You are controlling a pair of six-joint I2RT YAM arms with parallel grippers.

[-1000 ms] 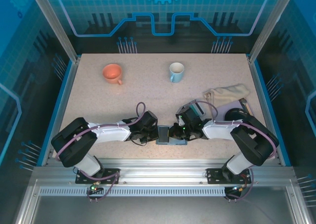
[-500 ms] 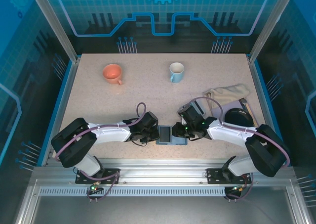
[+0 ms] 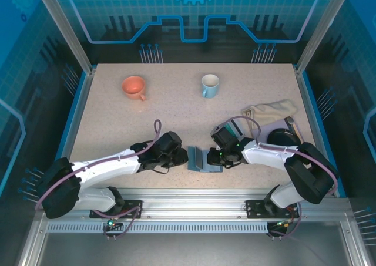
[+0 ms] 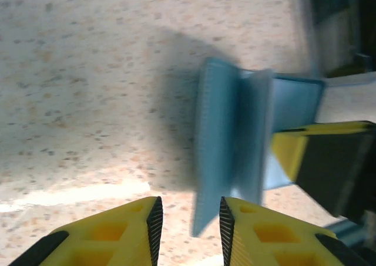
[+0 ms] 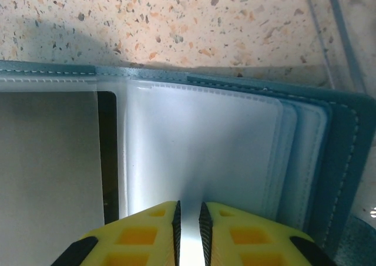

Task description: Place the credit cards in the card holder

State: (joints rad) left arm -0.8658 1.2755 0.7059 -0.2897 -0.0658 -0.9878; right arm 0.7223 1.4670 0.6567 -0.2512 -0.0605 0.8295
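Teal-blue card holder (image 5: 345,160) lies open, clear sleeves (image 5: 200,148) fanned.

I've got the speckled table (image 3: 176,116) carrying an orange cup (image 3: 134,87) and blue mug (image 3: 210,84) far back, beige cloth (image 3: 271,110) at right, card holder (image 3: 204,160) open up front.

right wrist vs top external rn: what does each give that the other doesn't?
Right wrist adds: the card holder up close, its clear sleeves fanned open, a dark strip at one sleeve's edge (possibly a card), and the right gripper part open over one sleeve.

Top external adds: the orange cup, blue mug and beige cloth, plus the left gripper just left of the holder.

Shared: the teal holder lying open on the speckled table, with the right gripper at it.
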